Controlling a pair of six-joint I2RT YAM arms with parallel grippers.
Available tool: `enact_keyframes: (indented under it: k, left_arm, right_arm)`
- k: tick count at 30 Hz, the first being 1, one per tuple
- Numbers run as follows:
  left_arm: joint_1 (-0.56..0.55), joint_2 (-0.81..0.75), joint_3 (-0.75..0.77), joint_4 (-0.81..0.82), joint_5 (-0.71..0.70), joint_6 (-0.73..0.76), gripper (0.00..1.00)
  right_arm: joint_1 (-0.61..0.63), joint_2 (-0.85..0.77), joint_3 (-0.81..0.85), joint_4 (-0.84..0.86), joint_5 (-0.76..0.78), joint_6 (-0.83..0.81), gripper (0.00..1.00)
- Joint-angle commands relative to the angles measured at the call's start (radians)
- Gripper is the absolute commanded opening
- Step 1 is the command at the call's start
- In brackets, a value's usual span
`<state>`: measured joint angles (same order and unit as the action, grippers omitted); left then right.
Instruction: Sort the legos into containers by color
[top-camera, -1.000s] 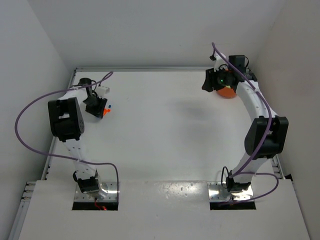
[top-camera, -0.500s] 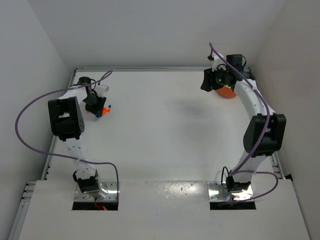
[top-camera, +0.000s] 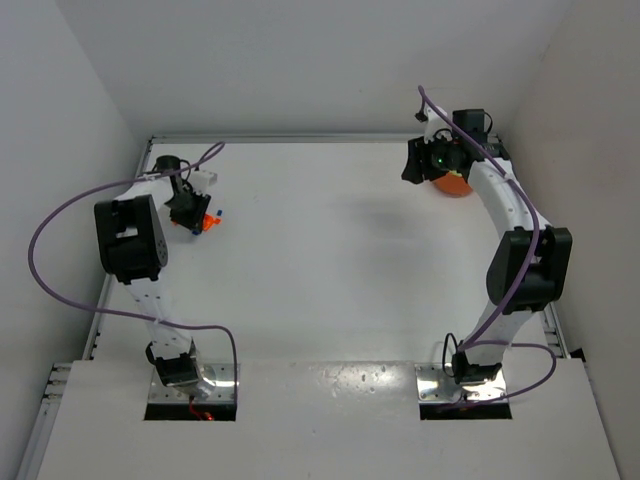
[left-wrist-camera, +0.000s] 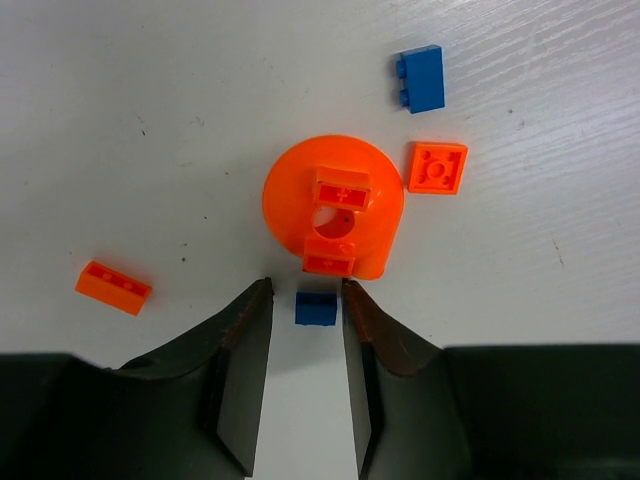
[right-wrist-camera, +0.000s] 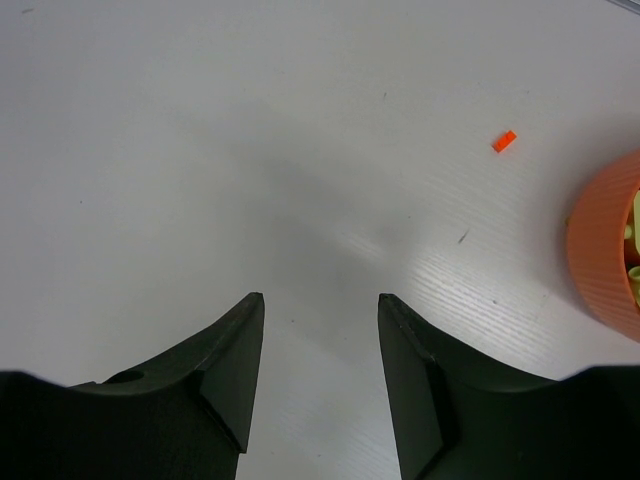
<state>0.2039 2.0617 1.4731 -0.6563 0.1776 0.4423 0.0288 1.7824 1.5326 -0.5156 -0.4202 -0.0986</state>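
Note:
In the left wrist view my left gripper (left-wrist-camera: 305, 290) is open, with a small blue brick (left-wrist-camera: 316, 308) lying on the table between its fingertips, untouched. Just beyond it sits a round orange piece (left-wrist-camera: 372, 200) with two orange bricks on top. Another blue brick (left-wrist-camera: 420, 78), an orange square plate (left-wrist-camera: 438, 167) and an orange brick (left-wrist-camera: 113, 287) lie around it. In the top view the left gripper (top-camera: 188, 215) is at the far left. My right gripper (right-wrist-camera: 320, 300) is open and empty beside the orange bowl (right-wrist-camera: 605, 250), which holds yellow-green bricks.
A tiny orange brick (right-wrist-camera: 504, 141) lies on the table beyond the bowl's rim. The bowl (top-camera: 452, 183) stands at the far right by the side wall. The left cluster of bricks (top-camera: 209, 222) lies close to the left wall. Purple cables loop from both arms.
The left gripper has shifted slightly toward the far side over the brick cluster. The right gripper has edged a little left beside the bowl. Both stay open.

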Motion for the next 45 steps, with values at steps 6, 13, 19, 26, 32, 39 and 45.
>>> enact_keyframes:
  k: [6,13,19,26,32,39,45]
  left_arm:
    - [0.014,-0.021,-0.083,-0.040,0.037,0.018,0.39]
    - [0.014,-0.021,-0.092,-0.040,0.037,0.018,0.39]
    - [0.014,0.000,-0.074,-0.040,0.046,0.009,0.25]
    - [0.014,-0.101,-0.085,-0.084,0.253,0.030,0.19]
    - [0.005,-0.198,0.054,-0.095,0.779,-0.256,0.12]
    - [-0.098,-0.207,0.052,0.164,1.097,-0.762,0.11]
    - [-0.149,-0.198,-0.005,0.317,1.266,-0.962,0.09]
  right_arm:
    - [0.006,-0.011,0.035,0.011,-0.003,-0.015,0.50]
    - [0.006,-0.011,0.035,0.011,-0.003,-0.015,0.50]
    - [0.006,-0.011,0.035,0.011,-0.003,-0.015,0.50]
    - [0.016,-0.011,0.026,0.011,-0.101,0.006,0.50]
    - [0.063,-0.061,-0.049,0.075,-0.276,0.030,0.50]
    - [0.190,-0.143,-0.189,0.384,-0.408,0.062,0.47]
    - [0.322,-0.133,-0.262,0.670,-0.402,0.086,0.45]
